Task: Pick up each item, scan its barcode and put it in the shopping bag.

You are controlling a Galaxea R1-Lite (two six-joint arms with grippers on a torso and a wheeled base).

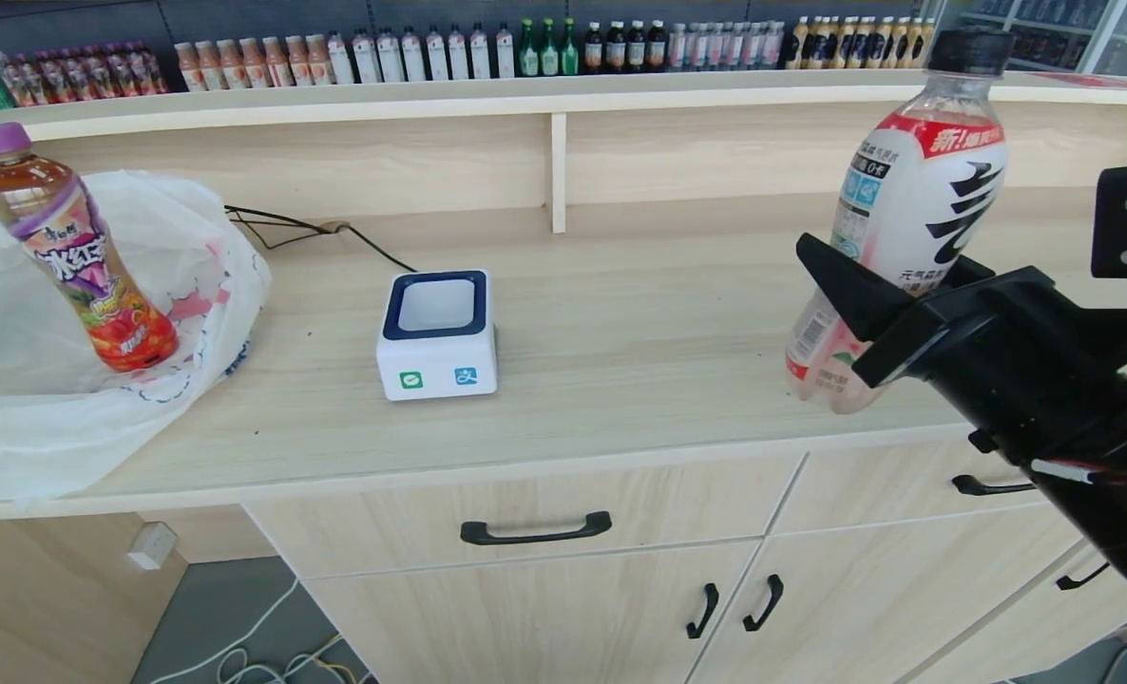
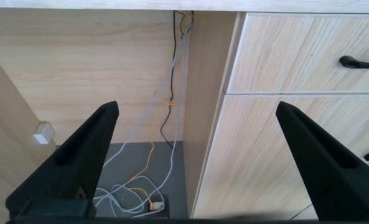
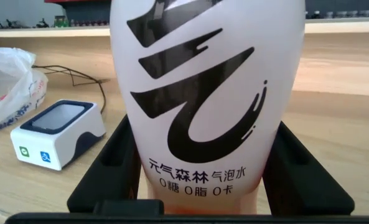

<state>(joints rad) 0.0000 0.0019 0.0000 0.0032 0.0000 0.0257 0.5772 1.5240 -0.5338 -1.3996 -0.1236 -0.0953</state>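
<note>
Right gripper (image 1: 844,313) clamped on white bottle (image 1: 915,190); left gripper (image 2: 196,124) spread wide, empty.
Head view: far finger hidden behind the bottle; base contact with surface (image 1: 620,313) unclear. Wrist view cuts off the cap. Scanner (image 1: 437,332) lies left of the right gripper, bag (image 1: 12,399) with tea bottle (image 1: 74,252) farther left.

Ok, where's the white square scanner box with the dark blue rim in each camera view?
Head view: the scanner box sits centre frame, right of the white plastic shopping bag.
Left wrist view: not in it.
Right wrist view: scanner box between that bag and the held pale pink bottle.
Shared landmark: the shopping bag.
</note>
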